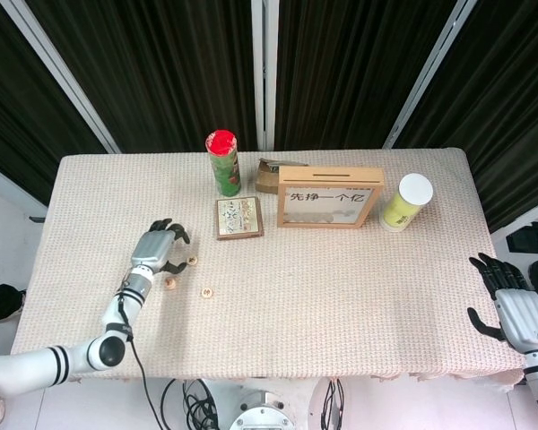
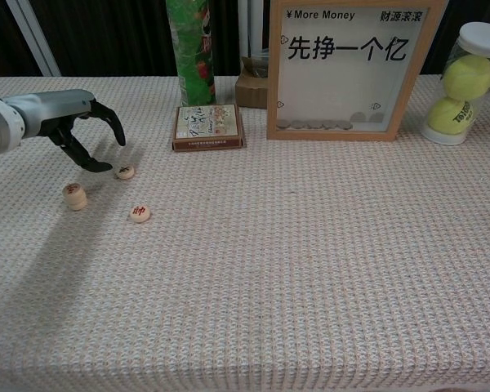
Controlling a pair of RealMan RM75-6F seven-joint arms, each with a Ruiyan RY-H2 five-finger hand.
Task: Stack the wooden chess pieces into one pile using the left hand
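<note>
- Head view: your left hand (image 1: 159,248) hovers with its fingers apart and curled downward, holding nothing, at about 9 o'clock on the beige woven tablecloth (image 1: 341,296).
- A single round wooden chess piece (image 1: 192,261) lies just beside its fingertips, at their 3 o'clock.
- A short pile of wooden chess pieces (image 1: 170,283) sits at the hand's 5 o'clock. Another lone wooden disc (image 1: 207,292) lies beyond that pile, toward 4 o'clock.
- Your right hand (image 1: 511,305) rests spread and empty off the table's edge at 4 o'clock.
- Chest view: the left hand (image 2: 86,131) arches over the nearest disc (image 2: 125,171), thumb low beside it; I cannot tell whether it touches.
- The pile (image 2: 75,196) looks two pieces high. The loose disc (image 2: 140,213) shows a red character, seemingly 帥.
- Risk, in my judgement: the disc is thin and flat, so closing off-centre could flick it away. Carrying it low could topple the nearby pile.
- Readable writing: the wooden-framed money box (image 2: 349,69) at 12 o'clock says "¥More Money", "财源滚滚" and "先挣一个亿".
- The print on the clear tube of yellow tennis balls (image 2: 466,82) at 2 o'clock is too small to read.
</note>
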